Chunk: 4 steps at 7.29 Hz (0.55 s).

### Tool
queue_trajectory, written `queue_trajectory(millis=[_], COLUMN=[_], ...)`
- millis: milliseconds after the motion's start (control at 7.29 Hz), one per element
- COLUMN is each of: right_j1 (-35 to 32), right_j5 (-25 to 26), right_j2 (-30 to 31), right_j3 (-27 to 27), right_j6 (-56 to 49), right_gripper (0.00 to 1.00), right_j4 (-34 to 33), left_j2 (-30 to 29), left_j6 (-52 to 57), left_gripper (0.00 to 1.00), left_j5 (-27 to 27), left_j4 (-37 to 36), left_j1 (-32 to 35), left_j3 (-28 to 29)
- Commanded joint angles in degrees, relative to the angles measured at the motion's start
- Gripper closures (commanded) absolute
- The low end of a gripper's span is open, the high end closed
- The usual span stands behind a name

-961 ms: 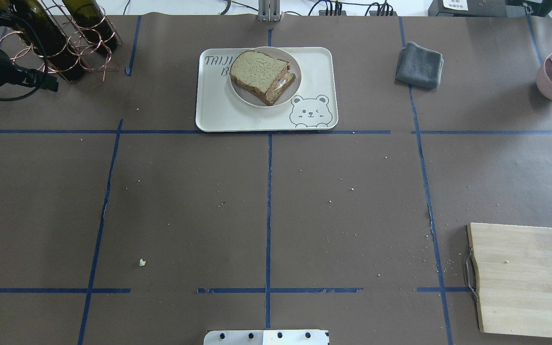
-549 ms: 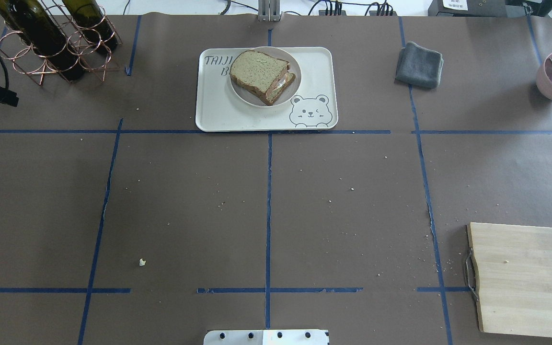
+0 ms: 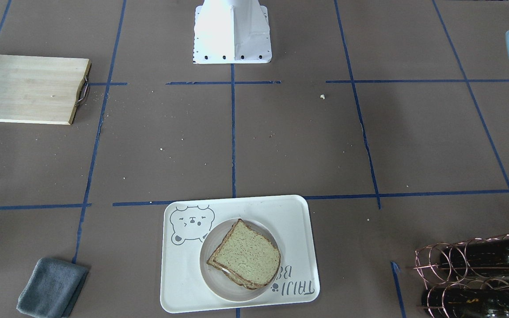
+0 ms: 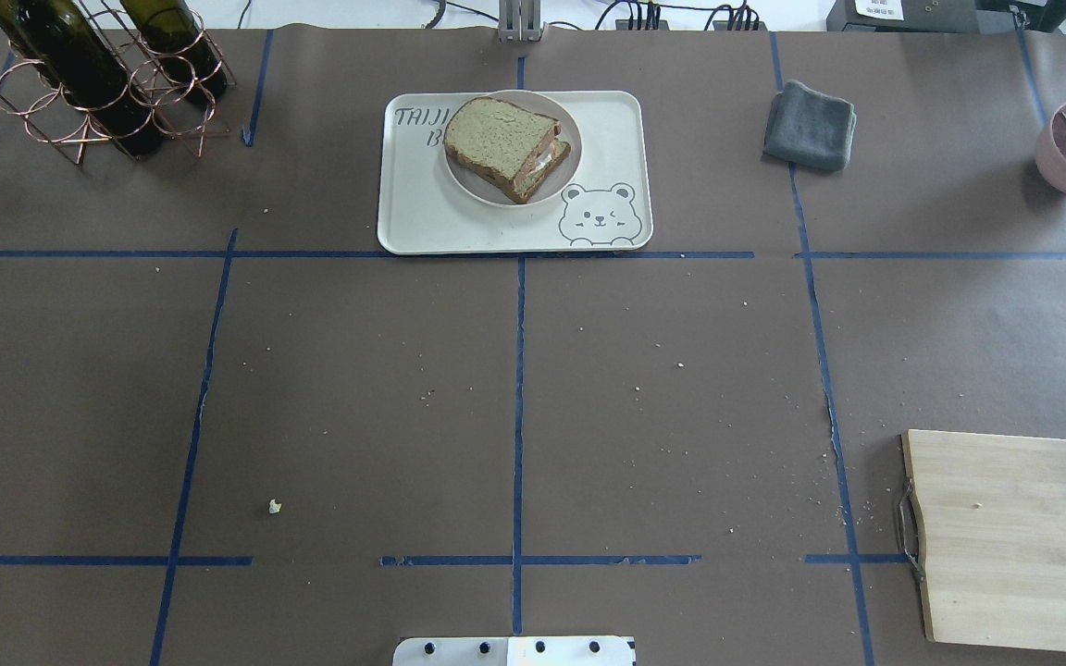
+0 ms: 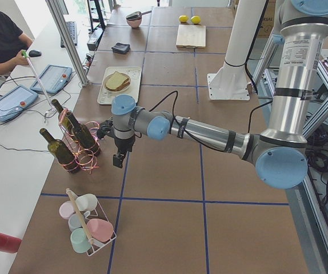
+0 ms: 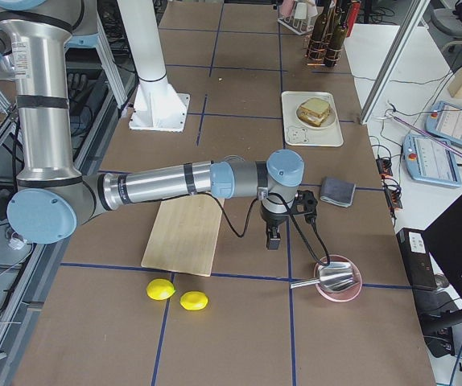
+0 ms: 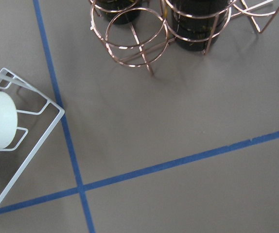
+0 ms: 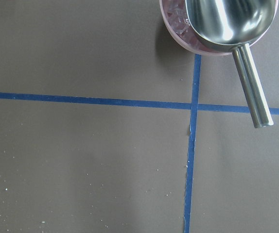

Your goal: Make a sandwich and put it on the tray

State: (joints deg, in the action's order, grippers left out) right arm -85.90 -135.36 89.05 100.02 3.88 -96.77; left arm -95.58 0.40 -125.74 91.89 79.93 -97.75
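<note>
You can log the sandwich point(image 4: 505, 146) assembled, on the plate point(image 4: 470, 183) in the tray point(image 4: 422, 217); likely nothing left. Left gripper point(image 5: 118, 161) and right gripper point(image 6: 273, 238) hang well apart from it above the bench; I cannot tell whether either is spread or pressed together.

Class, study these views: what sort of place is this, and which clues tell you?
Most likely a robotics lab, not a kitchen: the table is gridded with blue tape, the robot's left arm and right arm reach over it, and an operator sits beside control pendants.
</note>
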Motion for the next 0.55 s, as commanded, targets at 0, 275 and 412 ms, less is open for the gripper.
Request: queue_trajectory(millis=[0,275,412], right_j1=[-2.77,-5.15,-5.16], right_j5=[-1.92,-4.81,-4.73], right_j2=[0.6,0.77,1.04], right_j3=[-2.71,-5.35,-5.54], right_j6=[-1.67,-4.75,-4.67], right_gripper=[0.0,0.0,0.0], right_j4=[0.0,0.0,0.0], left_j2=[0.31,0.31,0.31], left_j6=[7.76,9.08,10.22], left_gripper=[0.0,0.0,0.0], left_j5=[-4.13,-10.22,-10.14], left_j4=[-8.37,-7.69,-7.69], left_j1=[5.92,8.65,9.97], left_j3=[2.54,7.91,7.84])
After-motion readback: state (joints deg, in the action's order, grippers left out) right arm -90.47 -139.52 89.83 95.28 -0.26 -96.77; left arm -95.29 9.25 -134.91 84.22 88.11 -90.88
